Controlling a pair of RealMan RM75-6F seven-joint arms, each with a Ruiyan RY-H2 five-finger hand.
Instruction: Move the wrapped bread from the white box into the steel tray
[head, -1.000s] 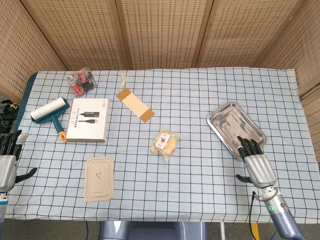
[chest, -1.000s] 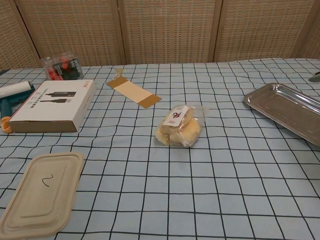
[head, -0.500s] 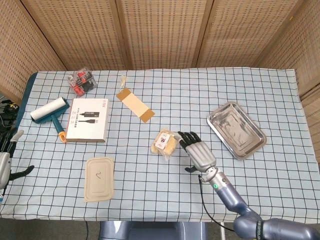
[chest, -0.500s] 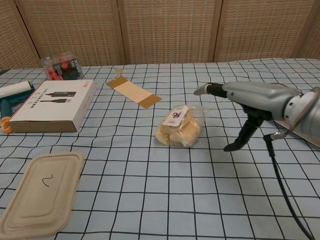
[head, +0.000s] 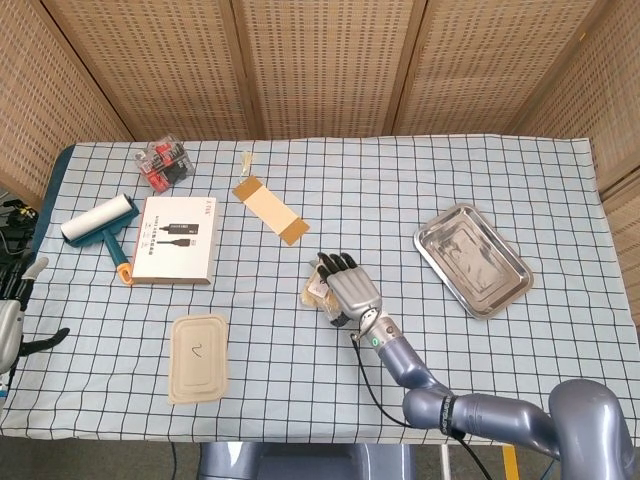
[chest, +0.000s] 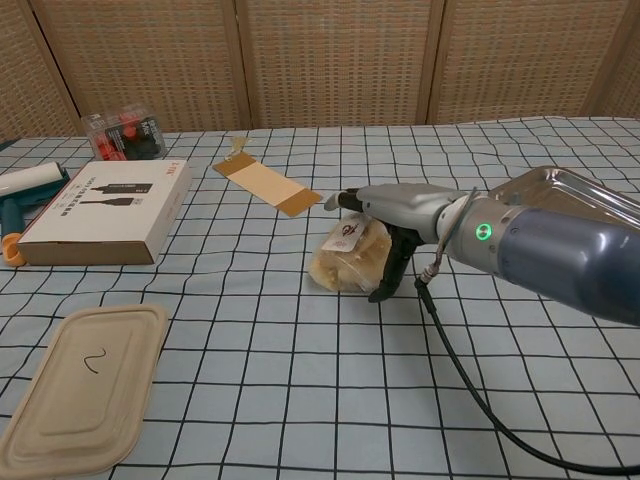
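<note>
Bread (chest: 348, 262) in its clear wrapper lies on the checked cloth (head: 400, 200) near the table's middle, not in any box; the steel tray (head: 472, 259) sits well apart to its right. Right hand (head: 347, 287) is over the bread, fingers (chest: 352, 197) stretched across the top and the thumb down at the right side, touching the wrapper; whether it has a firm hold I cannot tell, as the loaf rests on the cloth. Judgement: a light, soft load; the film is slippery and crinkly and the crumb will squash under pressure, so the sensible hold is across the body of the loaf, thumb one side and fingers the other, closed gently, not by the loose wrapper end. Left hand (head: 12, 318) hangs at the far left edge, fingers apart, holding nothing. Compared with half a second ago, the right hand has moved left from just beside the bread to on top of it; a second ago it was down by the tray. Bread, tray, white box (head: 175, 238), lint roller (head: 100, 223), cardboard strip (head: 270, 209) and beige lid (head: 198, 356) are unmoved.
</note>
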